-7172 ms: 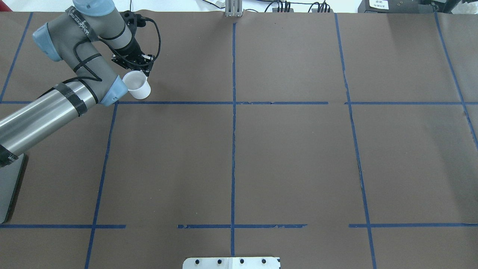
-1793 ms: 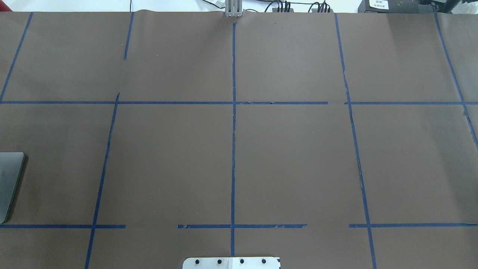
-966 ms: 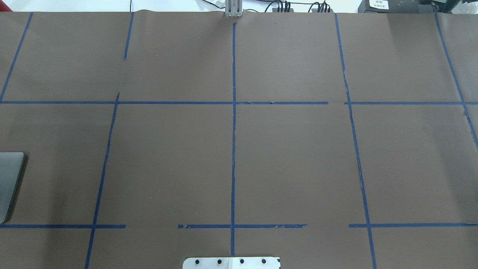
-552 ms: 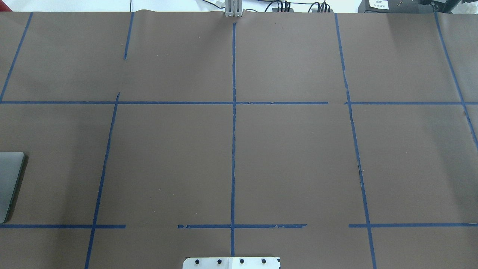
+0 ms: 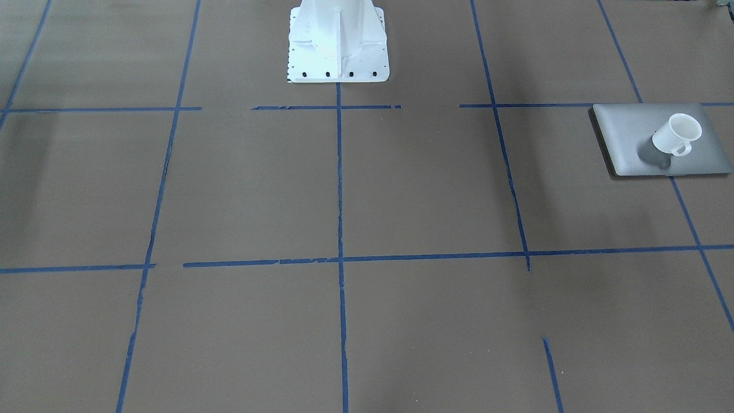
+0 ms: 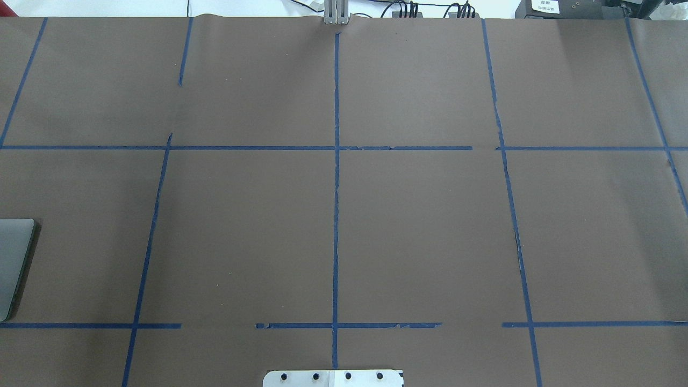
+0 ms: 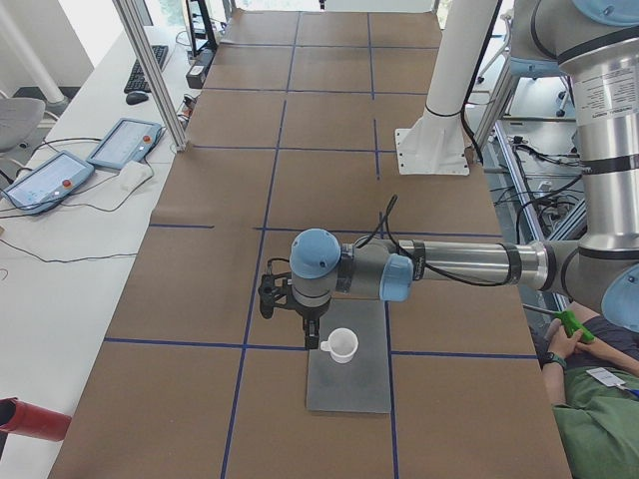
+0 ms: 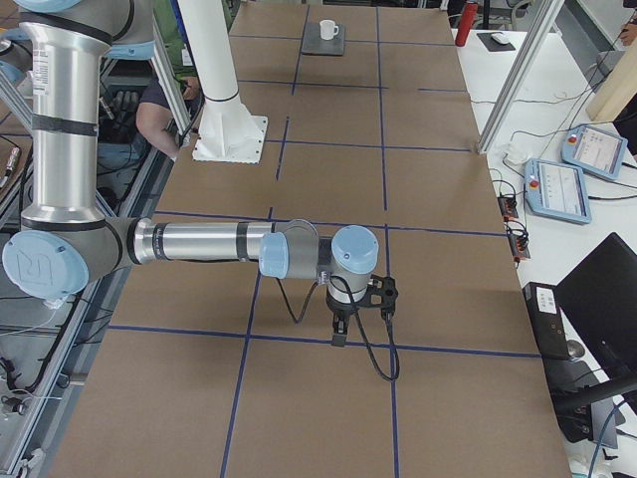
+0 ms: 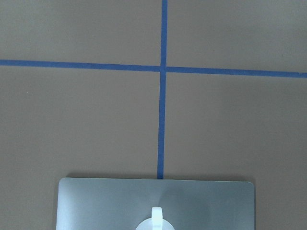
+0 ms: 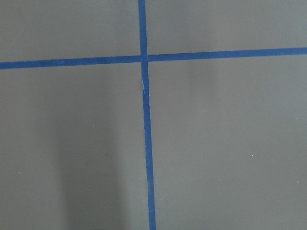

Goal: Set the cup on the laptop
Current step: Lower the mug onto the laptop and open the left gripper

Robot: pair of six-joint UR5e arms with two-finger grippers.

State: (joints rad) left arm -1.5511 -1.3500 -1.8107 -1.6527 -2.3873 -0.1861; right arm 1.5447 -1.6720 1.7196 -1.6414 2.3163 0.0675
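Observation:
The white cup (image 5: 676, 133) stands upright on the closed silver-grey laptop (image 5: 642, 143) at the table's left end, handle toward the operators' side. In the exterior left view the cup (image 7: 342, 345) sits on the laptop (image 7: 349, 384), and my left gripper (image 7: 312, 339) hangs just beside it over the laptop's far edge. I cannot tell whether it is open or shut. The left wrist view shows the laptop (image 9: 105, 203) and the cup's rim and handle (image 9: 157, 218) at the bottom edge. My right gripper (image 8: 338, 334) hangs over bare table; I cannot tell its state.
Brown paper with blue tape lines (image 6: 336, 161) covers the table. The robot's white base (image 5: 337, 40) stands at the near middle edge. Only the laptop's edge (image 6: 13, 263) shows in the overhead view. Tablets (image 8: 567, 179) and a person (image 7: 599, 399) are beside the table.
Seven seconds ago my left gripper held the cup over the far left of the table. Arm and cup have since left the overhead view. Nothing has changed there in the last two seconds.

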